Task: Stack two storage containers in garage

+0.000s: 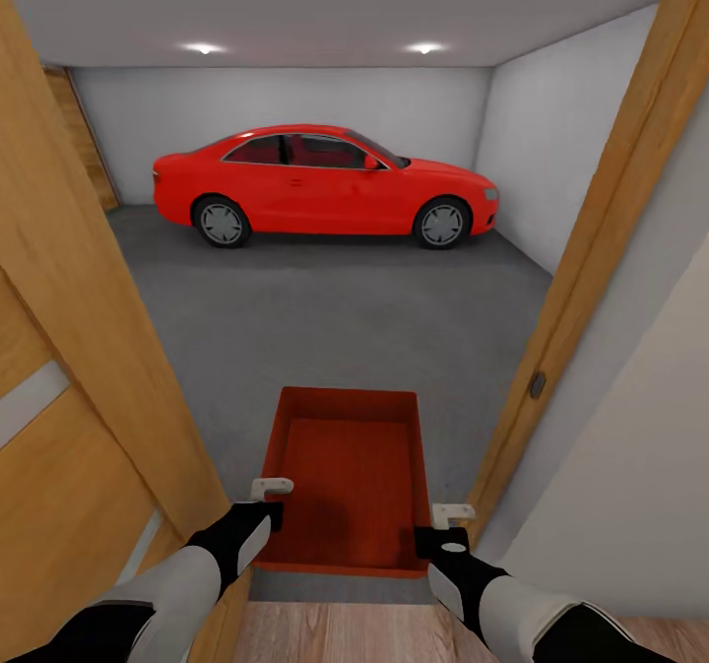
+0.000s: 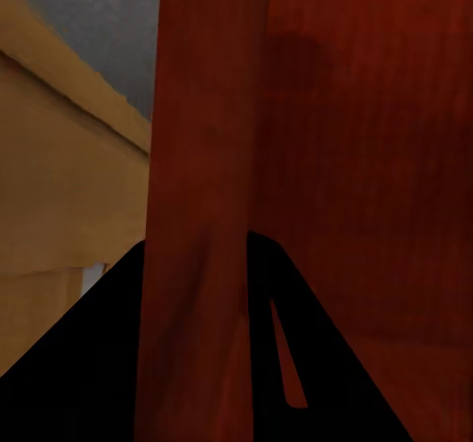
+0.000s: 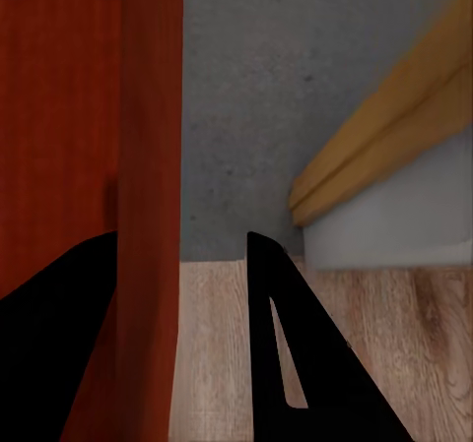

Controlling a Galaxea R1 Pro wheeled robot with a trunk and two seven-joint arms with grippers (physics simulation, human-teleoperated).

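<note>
Gripping bin (image 1: 347,476) w/ both tools at garage doorway (image 1: 601,249).

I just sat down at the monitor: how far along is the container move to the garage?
Partway. One storage container is in hand: the left gripper and right gripper clamp its side walls, and it hangs in the doorway over the garage floor, with the red car ahead. No container rests on that concrete yet. Left: set this one down, then bring the second container and stack it.
</note>
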